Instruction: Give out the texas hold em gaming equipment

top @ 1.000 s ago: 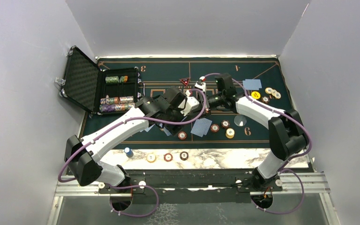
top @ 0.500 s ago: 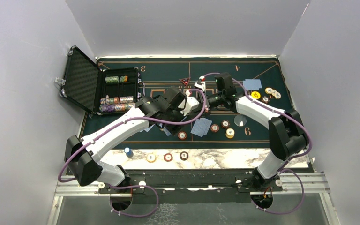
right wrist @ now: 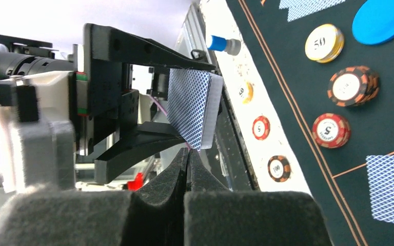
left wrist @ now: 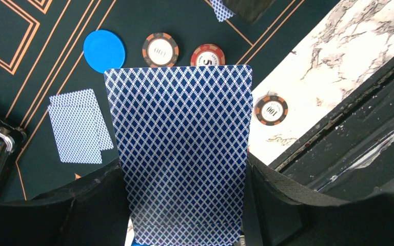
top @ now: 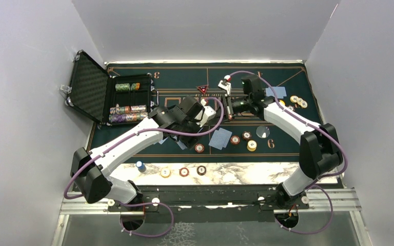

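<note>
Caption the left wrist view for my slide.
Left gripper clamps a blue-backed card deck; chips lie on the felt.

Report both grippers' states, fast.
Left gripper: closed on the deck of blue-backed cards.
Right gripper: closed, a short way off from the deck; whether it pinches a card cannot be told.

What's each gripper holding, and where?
Left gripper clamps the card deck across its side edges. Right gripper is shut; whether it pinches a card is unclear.

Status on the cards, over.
Left pincer shut on blue-backed deck. Right pincer shut clear of the deck; card pinch unconfirmed. Chips, dealt cards on felt beneath.
</note>
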Robot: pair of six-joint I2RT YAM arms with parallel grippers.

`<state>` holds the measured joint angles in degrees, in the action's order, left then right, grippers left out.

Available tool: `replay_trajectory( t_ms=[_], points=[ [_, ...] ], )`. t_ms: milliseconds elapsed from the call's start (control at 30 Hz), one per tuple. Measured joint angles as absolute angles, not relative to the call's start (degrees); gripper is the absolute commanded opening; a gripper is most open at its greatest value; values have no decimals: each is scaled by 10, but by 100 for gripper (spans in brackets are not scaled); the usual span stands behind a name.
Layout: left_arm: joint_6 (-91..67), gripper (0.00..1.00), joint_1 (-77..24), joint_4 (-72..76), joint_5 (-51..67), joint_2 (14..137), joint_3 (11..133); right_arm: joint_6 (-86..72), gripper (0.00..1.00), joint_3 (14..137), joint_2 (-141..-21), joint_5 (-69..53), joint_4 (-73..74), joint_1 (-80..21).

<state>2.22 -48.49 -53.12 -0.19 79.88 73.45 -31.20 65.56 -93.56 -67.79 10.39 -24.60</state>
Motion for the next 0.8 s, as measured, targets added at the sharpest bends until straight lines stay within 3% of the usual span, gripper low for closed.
replay_trajectory(
  t_ms=[33,133,367,800],
  points=[
    [18,0,-485,-532,-5,799,732,-307,1,656,-932,-671,103,-244],
    [9,0,-485,-537,-11,798,730,-313,22,656,-928,-668,82,-243],
    [5,0,-485,-539,-13,797,730,-379,40,653,-970,-698,46,-252],
    [7,0,-485,-539,-14,797,731,-417,41,636,-976,-717,24,-270]
  ],
)
